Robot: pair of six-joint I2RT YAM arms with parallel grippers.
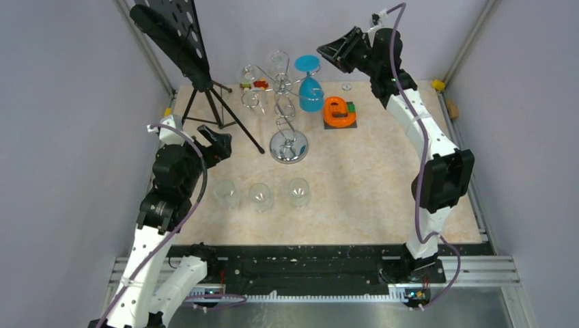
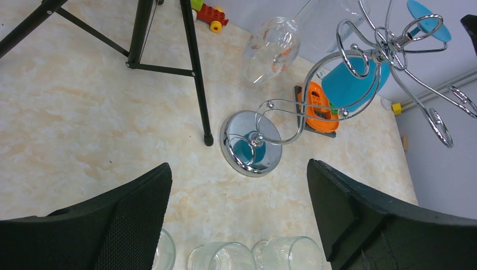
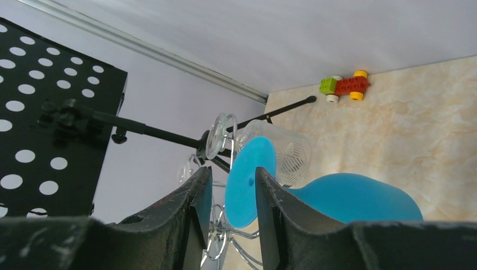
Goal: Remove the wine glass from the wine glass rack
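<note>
1. The blue wine glass (image 1: pixel 311 91) is hanging upside down from a hook arm on the right of the wine glass rack (image 1: pixel 288 146); the rack is standing towards the back of the worktop (image 1: pixel 382 198).
2. The right gripper (image 3: pixel 232 211) is reaching in high at the glass's foot; its jaws are standing part open just short of that blue disc; they are not pinching it yet.
3. The left gripper (image 2: pixel 239 216) is hovering over the worktop's left side, near the black music stand (image 1: pixel 174 37); its jaws are gaping wide, holding nothing.
4. Three clear tumblers (image 1: pixel 260 195) are sitting in a row in front of the rack.
</note>
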